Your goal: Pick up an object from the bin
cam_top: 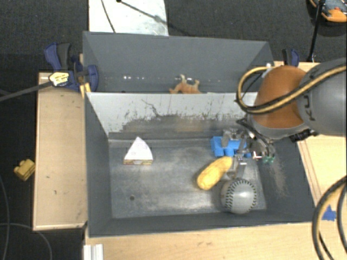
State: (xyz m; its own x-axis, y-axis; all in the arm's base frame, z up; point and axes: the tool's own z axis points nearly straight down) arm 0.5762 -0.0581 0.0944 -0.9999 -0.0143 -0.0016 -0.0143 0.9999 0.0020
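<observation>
One yellow oblong thing (213, 173) lies at about 4 o'clock from bin (162, 199) centre, long axis running from 8 to 2 o'clock. We take it as the likely pick. The gripper (240, 160) hangs just off its 2 o'clock end, low to the floor. We can't tell whether the tool is wide or narrow, and we see nothing held in it.

Why it sits like that, as we read it: the arm comes in from 3 o'clock, so the wrist with its orange cover (279, 104) leans over the right wall and the tool drops into the tight spot where three things crowd together.

Neighbours, from the gripper:
- one grey ball (239, 196) at 6 o'clock, just beside the yellow thing, near the front wall. It will likely roll if nudged.
- one blue block (222, 144) at 10 o'clock, close in by the back wall.
- one white wedge (137, 151) at 9 o'clock, well apart, flat on a face, so stable.
- one small tan thing (185, 85) at 11 o'clock, up on the back ledge.

Count: five things, one of each, four of them on the floor.
</observation>
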